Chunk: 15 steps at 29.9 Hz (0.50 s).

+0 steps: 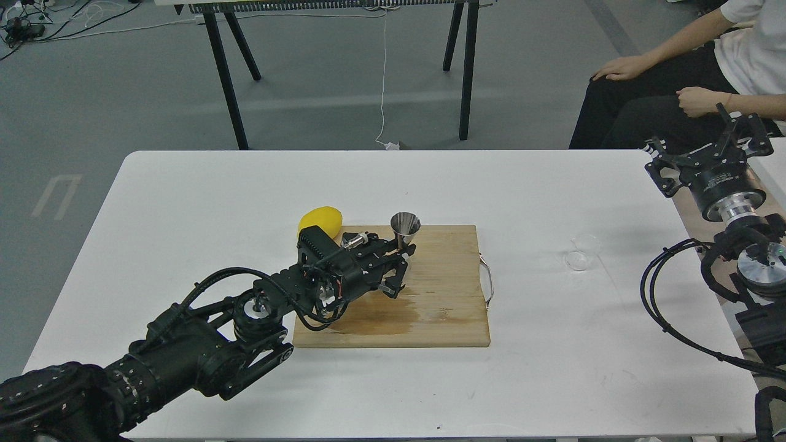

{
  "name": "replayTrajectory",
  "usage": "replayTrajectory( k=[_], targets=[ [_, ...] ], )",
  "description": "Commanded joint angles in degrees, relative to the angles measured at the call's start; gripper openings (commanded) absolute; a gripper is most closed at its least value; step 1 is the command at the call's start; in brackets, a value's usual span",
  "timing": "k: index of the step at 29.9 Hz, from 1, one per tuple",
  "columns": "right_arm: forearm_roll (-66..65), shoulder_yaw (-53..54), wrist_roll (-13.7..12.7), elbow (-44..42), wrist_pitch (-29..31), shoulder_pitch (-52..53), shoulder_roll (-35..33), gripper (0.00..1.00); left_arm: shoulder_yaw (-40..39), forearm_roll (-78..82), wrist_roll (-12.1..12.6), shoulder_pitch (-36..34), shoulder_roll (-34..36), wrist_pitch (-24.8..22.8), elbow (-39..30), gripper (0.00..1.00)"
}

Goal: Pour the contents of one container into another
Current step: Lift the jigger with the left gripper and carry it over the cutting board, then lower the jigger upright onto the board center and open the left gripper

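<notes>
Left claw (402,269) holding jigger (405,228)

Even, soft overhead light; sharp focus, faint shadows.

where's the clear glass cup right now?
Head view: the small clear glass cup lies on the white table, right of the wooden cutting board, apart from it, and left of the raised right gripper.

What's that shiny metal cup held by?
The steel jigger is held by the left gripper above the wooden cutting board. Its lower cone and base are covered by the left gripper.
</notes>
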Motion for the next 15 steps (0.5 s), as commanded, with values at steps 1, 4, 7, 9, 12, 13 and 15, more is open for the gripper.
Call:
replayTrajectory(
  k=[1,4,7,9,12,13,15],
  targets=[
    [0.0,0.02,0.0,-0.05,0.08,0.01,-0.06,1.0,0.25,0.0,0.06,-0.3,-0.46,0.0,0.1,0.24],
    [0.0,0.02,0.0,-0.05,0.08,0.01,-0.15,1.0,0.16,0.0,0.15,-0.3,-0.46,0.0,0.01,0.45],
    [0.0,0.02,0.0,-0.05,0.08,0.01,-0.15,1.0,0.16,0.0,0.15,-0.3,-0.46,0.17,-0.34,0.55],
    [0.0,0.02,0.0,-0.05,0.08,0.01,-0.15,1.0,0.16,0.0,0.15,-0.3,-0.46,0.17,-0.52,0.55],
    [0.0,0.02,0.0,-0.05,0.08,0.01,-0.15,1.0,0.16,0.0,0.06,-0.47,-0.46,0.17,-0.69,0.55],
    [0.0,0.02,0.0,-0.05,0.08,-0.08,-0.15,1.0,0.16,0.0,0.06,-0.47,-0.46,0.26,-0.69,0.55],
    [0.0,0.02,0.0,-0.05,0.08,-0.08,-0.15,1.0,0.16,0.0,0.06,-0.56,-0.46,0.35,-1.04,0.57]
  ],
)
